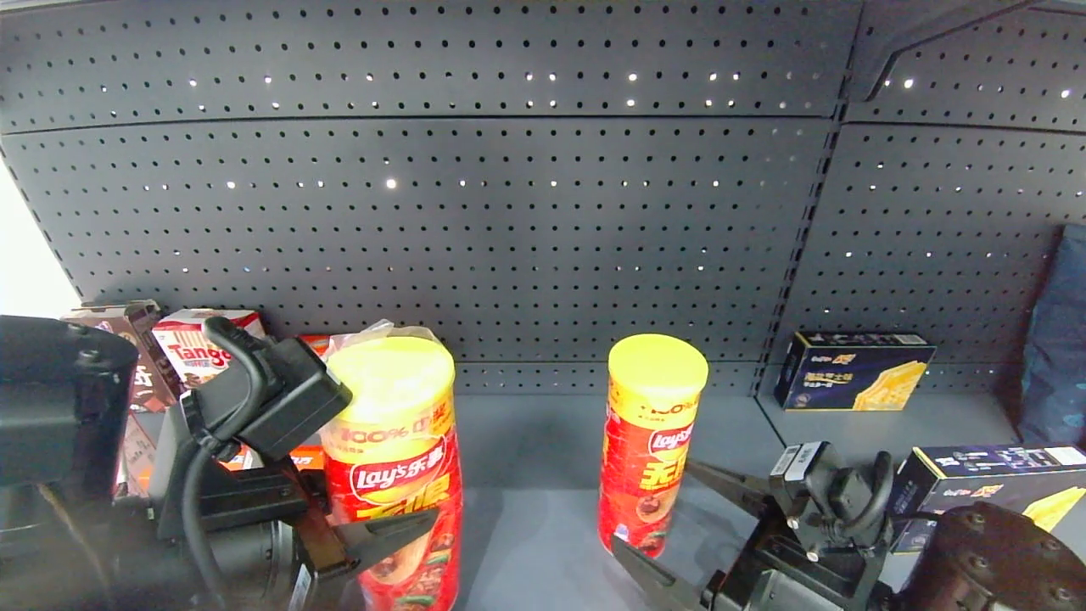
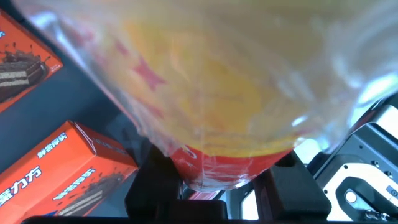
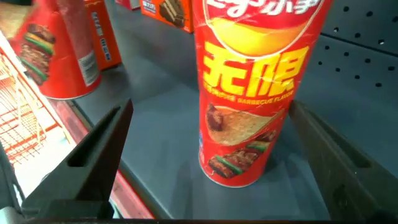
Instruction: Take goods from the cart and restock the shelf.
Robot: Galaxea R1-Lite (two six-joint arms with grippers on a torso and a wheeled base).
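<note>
Two red chips cans with yellow lids are at the grey shelf (image 1: 534,441). My left gripper (image 1: 399,543) is shut on the left can (image 1: 394,458), low on its body at the shelf's front; whether it rests on the shelf is hidden. In the left wrist view this can (image 2: 236,93) bulks large above the gripper (image 2: 217,190). The second can (image 1: 652,441) stands upright on the shelf. My right gripper (image 1: 683,526) is open just to its right, fingertips near its base. In the right wrist view the can (image 3: 249,106) stands between the spread fingers (image 3: 93,155), the right-hand one against its side.
Chocolate boxes (image 1: 204,344) and orange boxes (image 2: 56,168) crowd the shelf's left end. Two dark blue boxes (image 1: 853,369) (image 1: 993,484) lie on the right. The pegboard back wall (image 1: 509,238) closes the rear. The cart's red wire (image 3: 18,124) shows below the shelf edge.
</note>
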